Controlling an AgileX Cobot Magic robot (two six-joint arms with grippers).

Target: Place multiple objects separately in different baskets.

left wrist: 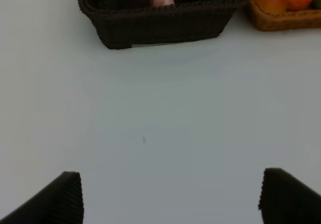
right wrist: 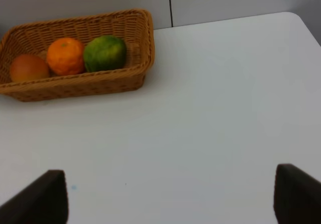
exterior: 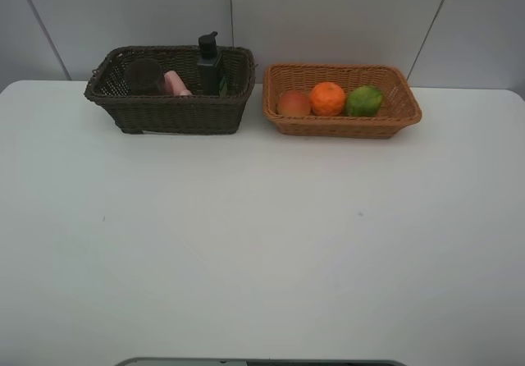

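The dark brown basket (exterior: 172, 112) at the back left holds a dark brown cup (exterior: 144, 77), a pink tube (exterior: 175, 84) and a dark green pump bottle (exterior: 210, 64). The light tan basket (exterior: 402, 107) beside it holds a red-orange fruit (exterior: 294, 103), an orange (exterior: 327, 98) and a green lime (exterior: 363, 101). Neither arm shows in the high view. My left gripper (left wrist: 170, 196) is open over bare table, well short of the dark basket (left wrist: 155, 25). My right gripper (right wrist: 168, 199) is open too, well back from the tan basket (right wrist: 75, 86) with its lime (right wrist: 104, 53).
The white table (exterior: 262, 243) spreads wide in front of both baskets. A grey panelled wall (exterior: 328, 13) stands right behind them. The table's rounded right corner (right wrist: 296, 18) lies past the tan basket.
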